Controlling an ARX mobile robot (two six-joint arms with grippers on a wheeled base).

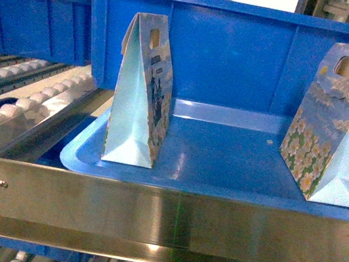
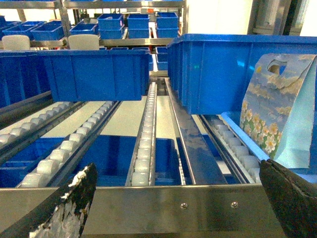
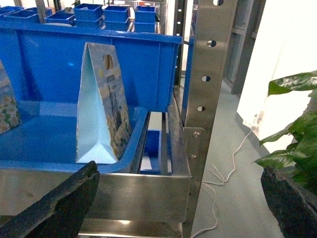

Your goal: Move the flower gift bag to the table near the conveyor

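— Where did things stand for you?

— The conveyor [image 1: 24,114] filled your view, with a big blue bin [image 1: 239,55] behind a blue tray [image 1: 223,162]. The flower bag [image 1: 334,130] stood upright at the tray's right end, well apart from a second bag [image 1: 142,92]. The table wasn't in sight.

— And your grippers?

— The left gripper [image 2: 177,171] and the right gripper [image 3: 179,171] were both spread wide and held nothing, so I'd say you were at the approach, with no grasp yet.

— Next?

— Probably you needed to reach over the steel rail [image 1: 160,218] and pinch the bag near its handle.
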